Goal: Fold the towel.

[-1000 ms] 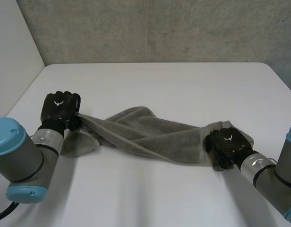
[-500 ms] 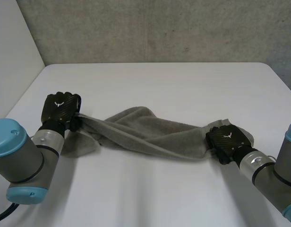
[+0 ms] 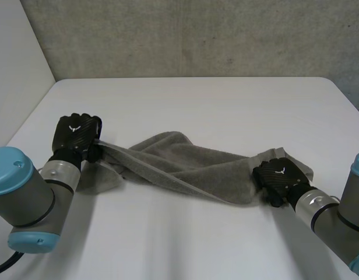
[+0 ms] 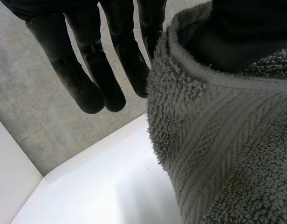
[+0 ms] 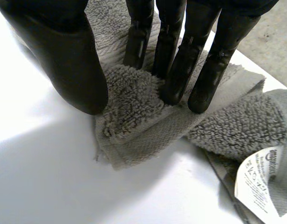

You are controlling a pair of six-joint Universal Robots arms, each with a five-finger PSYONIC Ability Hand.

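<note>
I have plenty of bare white table (image 3: 214,105) beyond and in front of the grey towel (image 3: 185,160), which lies twisted across the middle between both hands. The left hand (image 3: 76,133) pinches the towel's left end, raised off the table, though cloth hides its thumb in the wrist view. The right hand (image 3: 280,177) rests partly open on a bunched corner at the right end, its fingertips (image 5: 174,88) down on the cloth near a white label (image 5: 260,179).

The grey towel (image 3: 185,163) bears a chevron-woven band (image 4: 218,133) and a white, dark-printed label (image 5: 257,179); the tabletop (image 3: 226,105) is white, the left hand (image 3: 76,134) and right hand (image 3: 278,178) black.
</note>
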